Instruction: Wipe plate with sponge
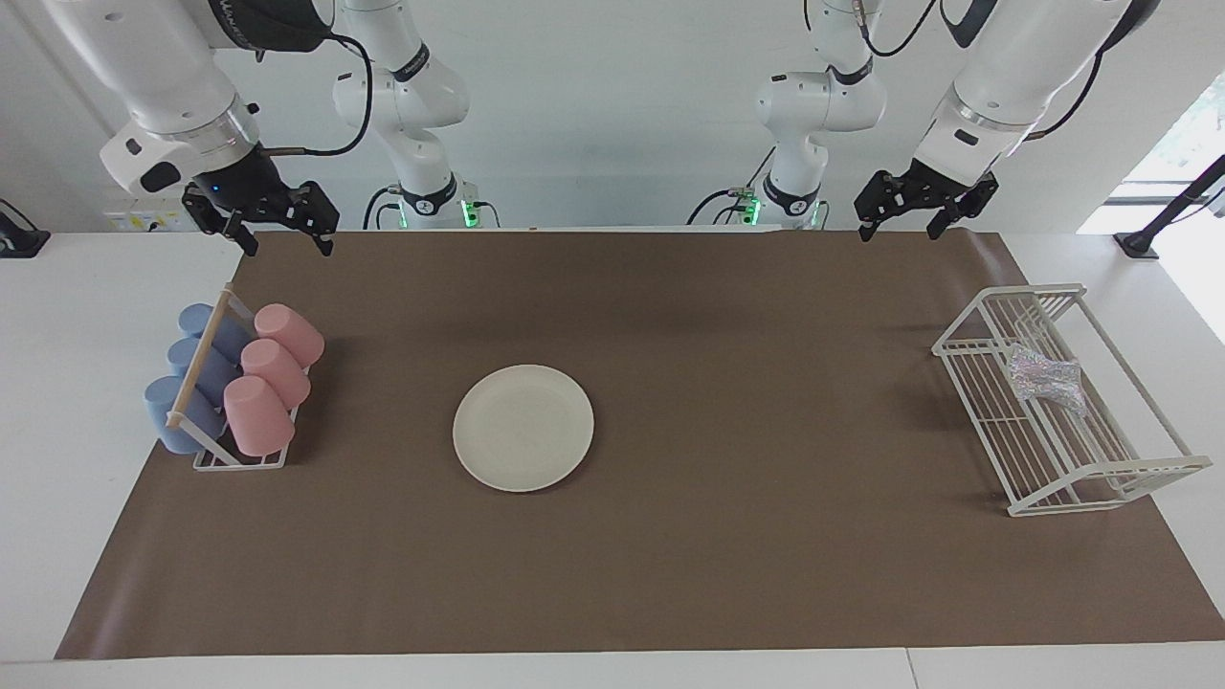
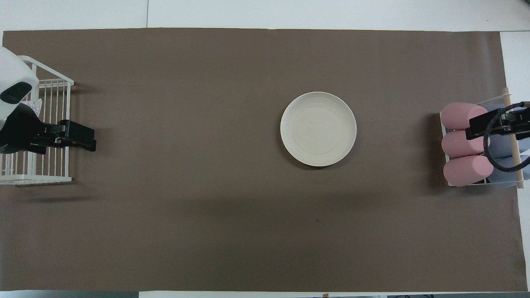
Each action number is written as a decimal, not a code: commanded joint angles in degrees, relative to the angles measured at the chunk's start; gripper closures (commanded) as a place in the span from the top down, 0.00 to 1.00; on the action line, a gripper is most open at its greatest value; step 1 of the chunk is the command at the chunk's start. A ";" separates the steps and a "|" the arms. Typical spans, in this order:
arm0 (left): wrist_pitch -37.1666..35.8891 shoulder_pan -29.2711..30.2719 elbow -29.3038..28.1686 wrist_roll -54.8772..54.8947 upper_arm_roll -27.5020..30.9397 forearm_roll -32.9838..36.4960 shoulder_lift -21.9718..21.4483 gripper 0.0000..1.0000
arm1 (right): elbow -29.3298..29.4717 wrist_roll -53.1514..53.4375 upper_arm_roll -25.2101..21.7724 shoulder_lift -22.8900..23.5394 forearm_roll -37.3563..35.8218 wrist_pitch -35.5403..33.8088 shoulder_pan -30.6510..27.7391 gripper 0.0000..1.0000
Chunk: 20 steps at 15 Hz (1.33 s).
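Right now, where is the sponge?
The sponge lies inside the white wire rack at the left arm's end of the table, apart from the plate.

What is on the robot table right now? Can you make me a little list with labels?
plate: plate, flat on the brown mat, nothing on it
sponge: sponge, lying in the white wire rack at the left arm's end
cups: three pink cups and three blue cups in a holder at the right arm's end
left gripper: left gripper, open, raised, holding nothing
right gripper: right gripper, open, raised, holding nothing
wiping: not begun
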 commanded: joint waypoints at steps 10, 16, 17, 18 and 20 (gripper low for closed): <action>2.10 0.42 0.33 -0.11 0.14 1.73 0.14 1.00 | 0.53 1.53 0.51 -0.14 -0.44 -0.56 -0.10 1.00; 7.72 -0.19 -5.38 -4.07 0.23 11.12 -0.47 1.00 | 0.53 1.53 0.51 -0.14 -0.44 -0.56 -0.10 1.00; 8.77 -0.28 -6.52 -4.07 0.14 14.96 0.05 1.00 | 0.53 1.53 0.51 -0.14 -0.44 -0.56 -0.10 1.00; 10.00 -0.46 -7.57 -4.07 -0.03 18.31 0.49 1.00 | 0.53 1.53 0.51 -0.14 -0.44 -0.56 -0.01 1.00; 13.34 -0.72 -11.69 -4.16 0.05 24.37 1.02 1.00 | 0.53 1.53 0.51 -0.14 -0.44 -0.56 -0.01 1.00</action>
